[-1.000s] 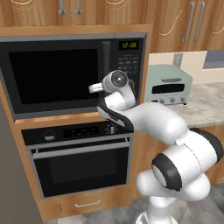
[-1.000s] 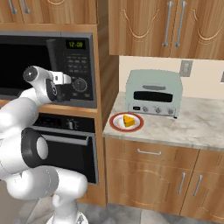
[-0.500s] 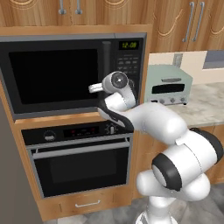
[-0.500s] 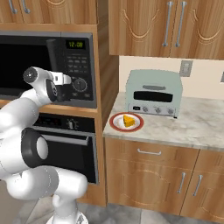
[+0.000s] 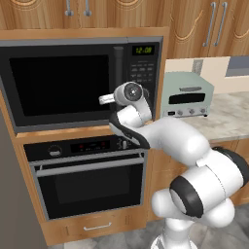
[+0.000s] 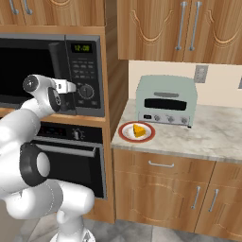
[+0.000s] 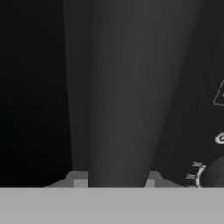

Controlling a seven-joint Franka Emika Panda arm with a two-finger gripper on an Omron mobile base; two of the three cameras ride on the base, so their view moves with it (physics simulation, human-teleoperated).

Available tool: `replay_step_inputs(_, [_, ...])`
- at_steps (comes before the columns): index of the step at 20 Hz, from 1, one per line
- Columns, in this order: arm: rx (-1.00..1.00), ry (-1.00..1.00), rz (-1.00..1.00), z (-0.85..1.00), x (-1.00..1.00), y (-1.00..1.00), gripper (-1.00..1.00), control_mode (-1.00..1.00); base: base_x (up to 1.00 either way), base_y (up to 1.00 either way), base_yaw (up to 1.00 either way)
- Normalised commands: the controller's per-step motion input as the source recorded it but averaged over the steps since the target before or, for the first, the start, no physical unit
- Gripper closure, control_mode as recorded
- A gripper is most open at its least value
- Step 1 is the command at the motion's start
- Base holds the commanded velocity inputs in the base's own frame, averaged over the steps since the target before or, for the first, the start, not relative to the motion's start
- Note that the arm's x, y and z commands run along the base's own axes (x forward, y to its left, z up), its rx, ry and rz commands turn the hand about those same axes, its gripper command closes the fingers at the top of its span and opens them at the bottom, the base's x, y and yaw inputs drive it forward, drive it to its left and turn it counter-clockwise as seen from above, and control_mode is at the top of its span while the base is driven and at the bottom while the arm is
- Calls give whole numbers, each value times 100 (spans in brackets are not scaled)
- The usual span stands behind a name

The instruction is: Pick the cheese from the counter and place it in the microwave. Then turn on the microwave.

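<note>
Between the claw's [image 7: 113, 181] two fingers runs the upright bar handle [image 7: 118, 92] of the microwave [image 5: 63, 87], one finger on each side of it, clamped or nearly so. Far off to the claw's right, the cheese [image 6: 138, 130] sits on a plate [image 6: 126, 135] on the worktop [image 6: 208, 139], before the toaster oven [image 6: 166, 100].

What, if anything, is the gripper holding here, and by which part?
The gripper is closing around the black microwave's dark vertical bar handle, one fingertip on each side of its lower part; firm contact cannot be confirmed.
</note>
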Motion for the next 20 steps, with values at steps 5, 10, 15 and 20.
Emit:
replay_step_inputs(5, [0, -4, -8, 6, -26, 18, 100, -100, 0, 0, 0])
replay_step_inputs(10, [0, -2, -9, 14, -21, 22, 100, -100, 0, 0, 0])
replay_step_inputs(15, [0, -1, -9, 14, -22, 20, 100, -100, 0, 0, 0])
replay_step_inputs(20, [0, -3, -7, 14, -28, 15, 100, -100, 0, 0, 0])
